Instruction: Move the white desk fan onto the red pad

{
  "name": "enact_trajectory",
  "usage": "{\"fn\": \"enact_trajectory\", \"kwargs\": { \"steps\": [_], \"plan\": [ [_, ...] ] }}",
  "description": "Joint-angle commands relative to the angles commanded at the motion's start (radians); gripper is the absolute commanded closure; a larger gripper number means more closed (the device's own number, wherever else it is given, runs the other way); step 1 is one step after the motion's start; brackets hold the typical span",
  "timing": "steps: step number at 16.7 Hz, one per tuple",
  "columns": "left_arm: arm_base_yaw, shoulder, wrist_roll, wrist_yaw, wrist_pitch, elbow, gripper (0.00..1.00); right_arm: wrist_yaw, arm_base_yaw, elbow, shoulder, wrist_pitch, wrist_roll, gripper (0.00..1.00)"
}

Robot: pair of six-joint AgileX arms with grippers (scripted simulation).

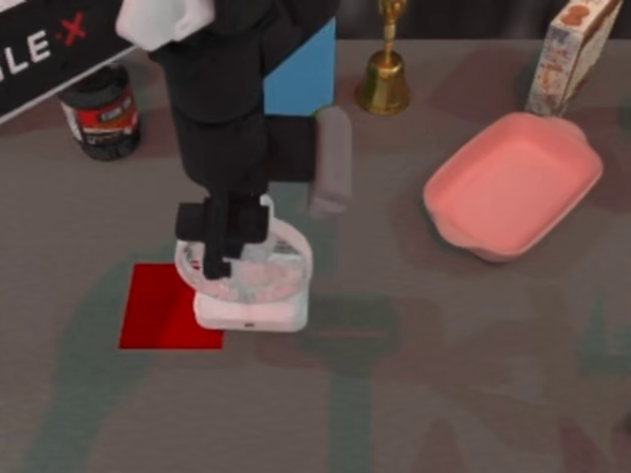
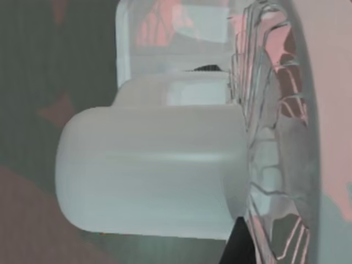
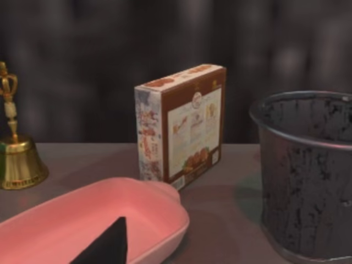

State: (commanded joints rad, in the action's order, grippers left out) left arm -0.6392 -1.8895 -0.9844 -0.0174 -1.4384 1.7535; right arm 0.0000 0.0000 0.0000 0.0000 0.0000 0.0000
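Left gripper (image 1: 219, 258) reaching down over the fan (image 1: 251, 286), fingers pinching its back housing, as far as the top view shows. Fan sitting just at the pad's (image 1: 163, 310) 3 o'clock edge, base barely overlapping, not yet on it. Risking a slip: smooth rounded housing (image 2: 148, 170) turning in the pinch, tipping the fan and catching its base on the table. Also risking a short carry toward 9 o'clock, leaving the base half off. Right gripper (image 3: 104, 245) idling near the dish (image 1: 513, 182), fingers' state impossible to tell.
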Motion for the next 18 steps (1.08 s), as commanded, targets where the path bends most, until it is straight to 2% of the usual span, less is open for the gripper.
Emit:
{"fn": "enact_trajectory", "kwargs": {
  "steps": [8, 14, 18],
  "plan": [
    [0.242, 0.106, -0.184, 0.000, 0.062, -0.152, 1.00, 0.000, 0.000, 0.000, 0.000, 0.000, 0.000, 0.00],
    [0.253, 0.109, -0.198, 0.000, 0.069, -0.163, 1.00, 0.000, 0.000, 0.000, 0.000, 0.000, 0.000, 0.00],
    [0.258, 0.102, -0.200, 0.000, 0.147, -0.235, 1.00, 0.000, 0.000, 0.000, 0.000, 0.000, 0.000, 0.00]
  ]
}}
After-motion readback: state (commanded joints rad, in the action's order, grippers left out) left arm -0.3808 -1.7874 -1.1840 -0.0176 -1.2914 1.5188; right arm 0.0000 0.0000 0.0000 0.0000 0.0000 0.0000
